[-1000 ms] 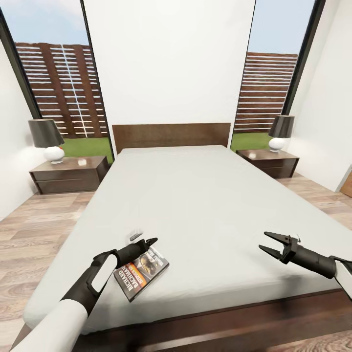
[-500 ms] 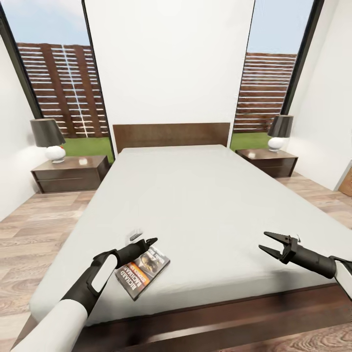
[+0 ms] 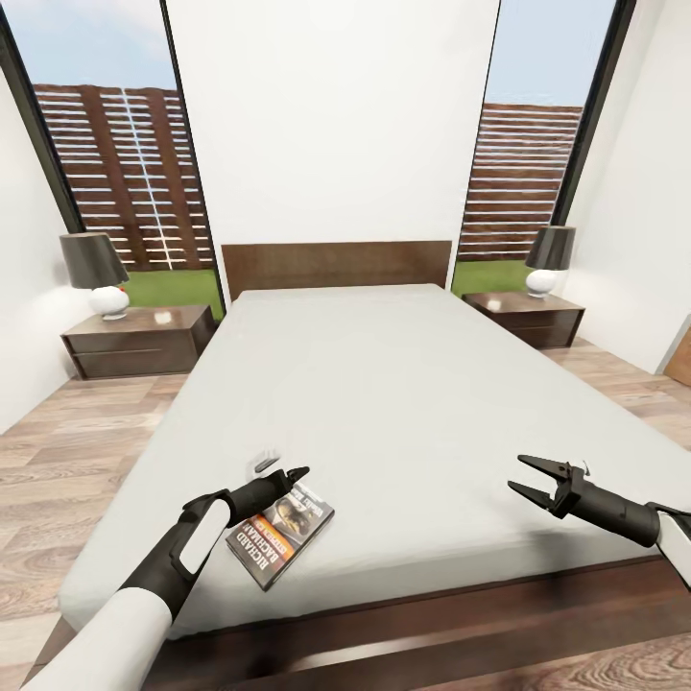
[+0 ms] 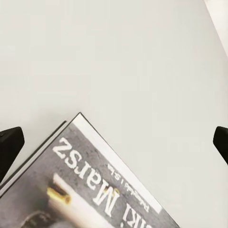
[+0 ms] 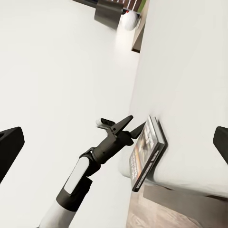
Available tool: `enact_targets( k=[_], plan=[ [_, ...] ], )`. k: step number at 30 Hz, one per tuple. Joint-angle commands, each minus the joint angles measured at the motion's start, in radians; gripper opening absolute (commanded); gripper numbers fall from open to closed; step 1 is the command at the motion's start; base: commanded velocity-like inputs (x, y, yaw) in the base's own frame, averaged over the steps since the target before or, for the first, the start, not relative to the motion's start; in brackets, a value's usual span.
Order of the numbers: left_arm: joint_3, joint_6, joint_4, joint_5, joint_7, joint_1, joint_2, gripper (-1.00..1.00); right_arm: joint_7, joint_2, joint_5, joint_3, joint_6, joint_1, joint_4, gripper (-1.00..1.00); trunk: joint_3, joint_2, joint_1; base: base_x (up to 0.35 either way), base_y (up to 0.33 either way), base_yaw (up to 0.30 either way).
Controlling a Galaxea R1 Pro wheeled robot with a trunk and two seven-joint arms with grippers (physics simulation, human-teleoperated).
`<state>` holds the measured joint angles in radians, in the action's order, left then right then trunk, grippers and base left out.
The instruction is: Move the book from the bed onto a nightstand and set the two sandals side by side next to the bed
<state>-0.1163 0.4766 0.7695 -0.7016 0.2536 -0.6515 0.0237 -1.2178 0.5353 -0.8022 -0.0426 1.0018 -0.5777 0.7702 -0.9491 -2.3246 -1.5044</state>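
The book (image 3: 281, 535), dark-covered with an orange band, lies flat near the foot corner of the pale grey bed (image 3: 403, 403). My left gripper (image 3: 284, 470) hovers just over the book's far edge, open with nothing between its fingers. In the left wrist view the book (image 4: 95, 190) lies between and just short of the widely spread fingertips (image 4: 9, 147). My right gripper (image 3: 518, 472) stands open above the mattress on the other side, well away from the book (image 5: 147, 152). One nightstand (image 3: 139, 341) flanks the headboard on the left, another nightstand (image 3: 526, 317) on the right. The two sandals are out of view.
Each nightstand carries a lamp with a dark shade (image 3: 93, 274) (image 3: 549, 259). The brown headboard (image 3: 336, 264) backs onto a white wall between tall windows. Wood-plank floor (image 3: 67, 451) runs along both sides of the bed. The dark bed frame (image 3: 461, 614) edges the foot.
The head view shifted slightly about a second ago, so the camera moved. Both arms and the book stay where they were.
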Motion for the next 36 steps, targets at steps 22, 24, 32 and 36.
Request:
enact_targets(
  k=[22, 24, 32, 36],
  plan=[
    [-0.002, 0.004, 0.001, -0.006, 0.000, 0.000, 0.001, 1.00, -0.003, 0.000, 0.000, 0.000, 0.004, -0.001, 0.006, 1.00, -0.001, 0.000, 0.000, -0.029, 0.000, 0.000],
    [-0.002, 0.004, 0.001, -0.006, 0.000, 0.000, 0.001, 1.00, -0.003, 0.000, 0.000, 0.000, 0.003, 0.000, 0.006, 1.00, -0.001, 0.000, 0.000, -0.082, 0.000, 0.000],
    [-0.002, 0.004, 0.001, -0.006, 0.000, 0.000, 0.001, 1.00, -0.002, 0.000, 0.000, 0.000, 0.003, 0.000, 0.006, 1.00, -0.001, 0.000, 0.000, -0.018, 0.000, 0.000],
    [-0.002, 0.004, 0.001, -0.006, 0.000, 0.000, 0.001, 1.00, -0.002, -0.001, 0.000, 0.000, 0.003, -0.001, 0.006, 1.00, -0.001, 0.000, 0.000, -0.001, 0.000, 0.000]
  ],
)
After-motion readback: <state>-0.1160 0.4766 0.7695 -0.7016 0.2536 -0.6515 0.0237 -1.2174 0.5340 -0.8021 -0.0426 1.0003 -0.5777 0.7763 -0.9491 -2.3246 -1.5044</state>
